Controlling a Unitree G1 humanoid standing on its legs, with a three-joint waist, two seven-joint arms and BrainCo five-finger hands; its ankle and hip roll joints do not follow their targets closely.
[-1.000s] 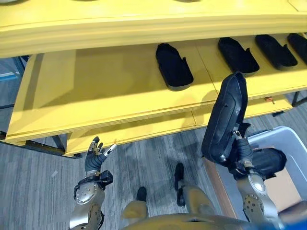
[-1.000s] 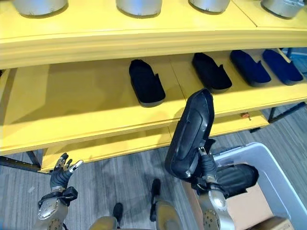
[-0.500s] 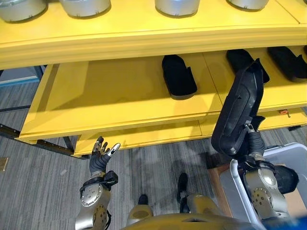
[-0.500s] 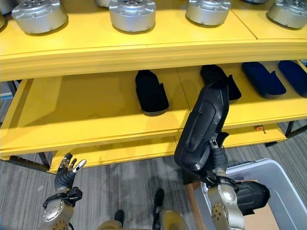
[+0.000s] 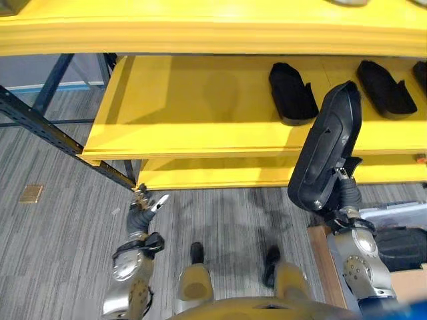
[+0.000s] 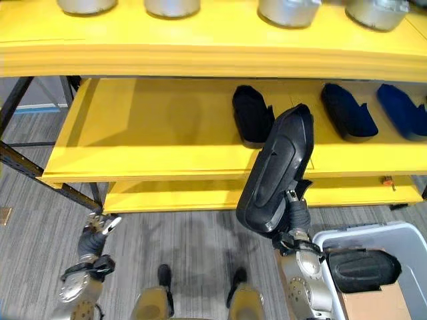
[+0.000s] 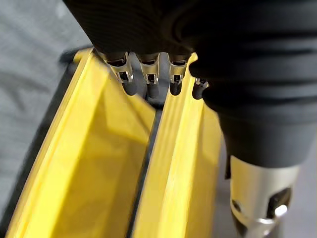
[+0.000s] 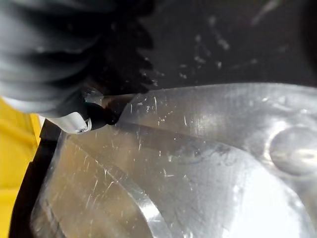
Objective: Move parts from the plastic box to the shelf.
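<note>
My right hand [image 5: 343, 197] is shut on the lower end of a long black moulded part [image 5: 326, 148] and holds it upright in front of the yellow shelf's middle level [image 5: 200, 100]. The right wrist view shows the part's shiny scratched inner face [image 8: 198, 163] with a fingertip [image 8: 94, 117] against it. Black parts [image 6: 252, 115] [image 6: 347, 110] [image 6: 401, 109] lie in a row on that level. The grey plastic box [image 6: 360, 231] stands low at the right with another black part [image 6: 363, 267] in it. My left hand [image 5: 143, 208] hangs low at the left, open, its fingers [image 7: 148, 79] straight.
Silver round parts [image 6: 290, 10] stand on the shelf's top level. A dark steel post [image 5: 63, 143] slants along the shelf's left end. A lower yellow level [image 6: 200, 197] juts out under the middle one. Brown cardboard [image 6: 370, 303] lies in the box. The middle level has bare room at its left.
The whole picture has shifted, so the camera moved: the shelf's left end and post now show more fully. The right hand still holds the part upright; the left hand stays low.
</note>
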